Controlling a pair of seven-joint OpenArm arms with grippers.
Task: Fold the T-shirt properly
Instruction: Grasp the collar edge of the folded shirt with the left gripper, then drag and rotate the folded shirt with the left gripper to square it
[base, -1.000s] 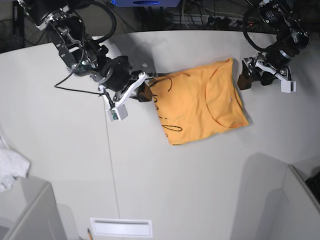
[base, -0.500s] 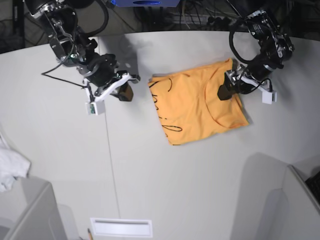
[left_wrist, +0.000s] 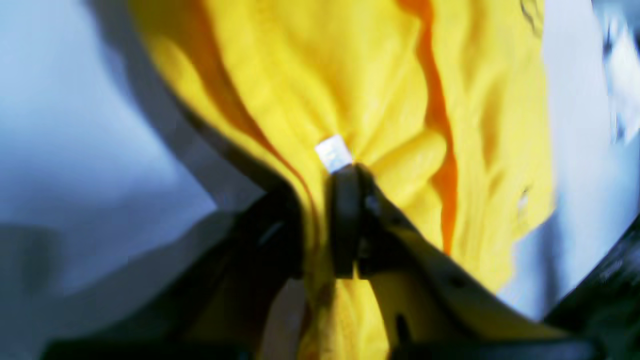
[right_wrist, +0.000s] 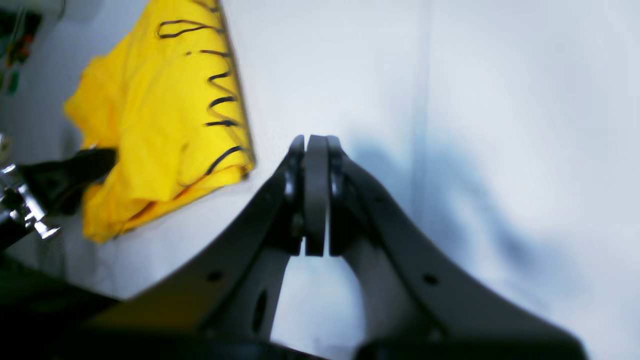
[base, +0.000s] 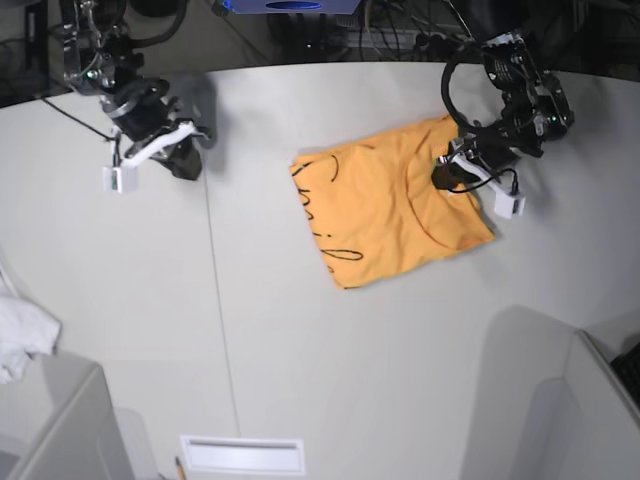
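1. T-shirt: light orange, folded to a rough rectangle, lying on the table right of centre in the base frame. Black script lettering along its left part; curved neckline seam on the right half. In the right wrist frame, seen at upper left, lettering facing up.
2. Left gripper: upper right of the base frame, set on the shirt's right portion near the neckline. In the left wrist frame, fingers pressed together with a gathered ridge of yellow cloth pinched between them; folds radiating from the pinch. Small white tag just above the fingertips. Picture blurred.
3. Right gripper: upper left of the base frame, well apart from the shirt, over bare table. In the right wrist frame, finger pads meeting flat, nothing between them.
4. White cloth: crumpled, at the left edge of the base frame, lower half, well apart from the shirt.
5. White slotted plate: bottom edge of the base frame, left of centre.
6. Grey box corner: lower left of the base frame.
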